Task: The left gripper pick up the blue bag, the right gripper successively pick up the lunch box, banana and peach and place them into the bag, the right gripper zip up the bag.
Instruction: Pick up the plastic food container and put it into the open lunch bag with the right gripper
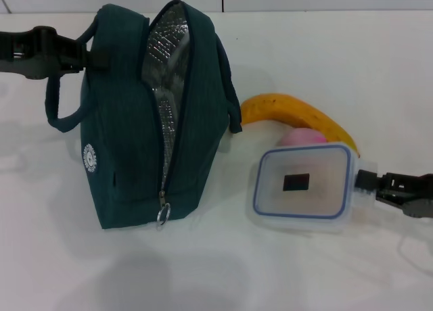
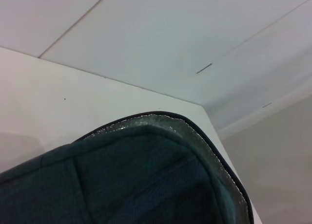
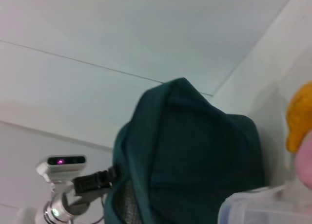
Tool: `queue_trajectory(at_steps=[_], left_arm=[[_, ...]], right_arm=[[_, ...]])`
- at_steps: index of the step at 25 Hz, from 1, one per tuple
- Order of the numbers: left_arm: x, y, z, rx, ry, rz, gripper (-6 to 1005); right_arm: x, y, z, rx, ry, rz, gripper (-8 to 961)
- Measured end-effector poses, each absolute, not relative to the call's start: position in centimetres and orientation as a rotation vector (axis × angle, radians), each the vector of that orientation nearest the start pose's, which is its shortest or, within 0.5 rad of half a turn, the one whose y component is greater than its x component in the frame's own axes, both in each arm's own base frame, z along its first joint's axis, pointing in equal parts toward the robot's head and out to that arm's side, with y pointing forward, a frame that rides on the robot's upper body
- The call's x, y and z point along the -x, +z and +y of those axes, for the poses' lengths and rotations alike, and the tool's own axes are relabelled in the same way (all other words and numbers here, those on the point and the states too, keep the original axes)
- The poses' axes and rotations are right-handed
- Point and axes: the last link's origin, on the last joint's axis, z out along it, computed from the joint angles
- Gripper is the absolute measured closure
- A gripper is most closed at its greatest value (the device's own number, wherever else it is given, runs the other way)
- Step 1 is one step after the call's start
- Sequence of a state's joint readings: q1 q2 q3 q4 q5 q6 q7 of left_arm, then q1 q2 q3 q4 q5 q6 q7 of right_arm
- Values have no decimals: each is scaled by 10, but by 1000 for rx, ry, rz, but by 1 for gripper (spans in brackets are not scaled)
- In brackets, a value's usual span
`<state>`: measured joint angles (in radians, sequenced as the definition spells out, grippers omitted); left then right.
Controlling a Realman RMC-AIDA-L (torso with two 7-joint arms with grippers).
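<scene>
I note the left gripper (image 1: pixel 80 54) clamped on the side fabric of the blue bag (image 1: pixel 128 142), mouth unzipped. The right gripper (image 1: pixel 369 182) pinches the lunch box (image 1: pixel 304 186) edge; I should lift level, clearing the banana (image 1: pixel 298 115).

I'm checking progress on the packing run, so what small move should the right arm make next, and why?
Probably lift the lunch box clear of the table. The right end effector is already at its edge, seemingly gripping, while the left end effector holds the blue bag upright by its side fabric, unzipped.
</scene>
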<state>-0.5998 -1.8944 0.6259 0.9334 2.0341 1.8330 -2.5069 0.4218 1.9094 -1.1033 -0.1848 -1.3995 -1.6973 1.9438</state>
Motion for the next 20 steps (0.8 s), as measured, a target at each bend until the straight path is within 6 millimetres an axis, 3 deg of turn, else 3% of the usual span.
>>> queue_trajectory(at_steps=[10,20], left_arm=[[232,120,353,2473,-688,-1698,964],[232,120,353,2474,-686,-1697,964]], right_arm=[[-297,12,262,2302,1365,1900,810],[-294,14,263,2311,1392,1883,852]])
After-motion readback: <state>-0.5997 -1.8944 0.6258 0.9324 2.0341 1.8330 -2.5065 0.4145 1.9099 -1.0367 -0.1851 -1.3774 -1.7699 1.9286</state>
